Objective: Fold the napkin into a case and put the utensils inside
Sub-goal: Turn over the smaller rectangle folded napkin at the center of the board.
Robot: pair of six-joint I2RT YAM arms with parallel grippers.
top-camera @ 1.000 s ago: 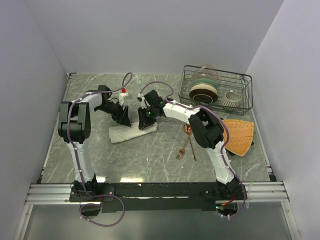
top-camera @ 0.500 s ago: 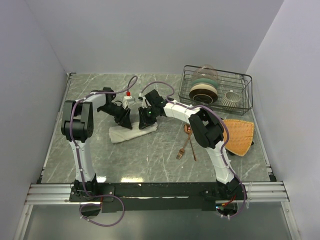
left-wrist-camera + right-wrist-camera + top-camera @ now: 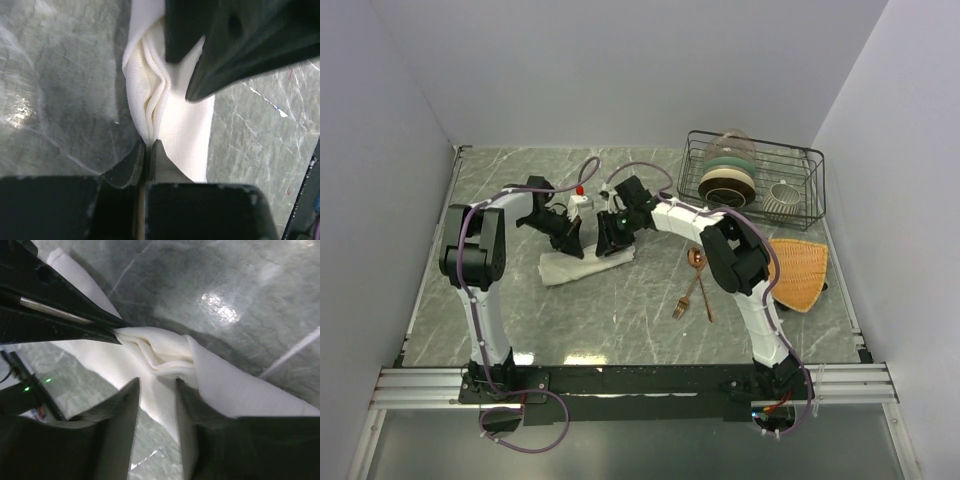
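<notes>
1. We see the cream-white soft cloth napkin [image 3: 582, 264] lying left of centre on the grey marbled table [image 3: 620, 325]. It is a rumpled, partly folded strip, not yet a tidy narrow case.
2. The left gripper [image 3: 148, 146] is clamped shut, pinching a bunched fold at the napkin [image 3: 175, 120] edge. The cloth puckers right at its tips.
3. The right gripper [image 3: 157, 386] has its jaws parted and hovers just beside the same bunched fold of napkin [image 3: 225, 385]. We see nothing caught between its fingers.
4. The small copper-coloured metal fork [image 3: 687, 297] and the matching round-bowled spoon [image 3: 696, 258] lie crossed on the table. They are well apart from the napkin and near the orange woven fan-shaped mat [image 3: 800, 272]. Neither is inside any cloth.
5. We judge the task to be in the folding stage, perhaps halfway through it. The fold still has to be finished and flattened into a pocket. After that, both utensils need picking up and sliding in.
</notes>
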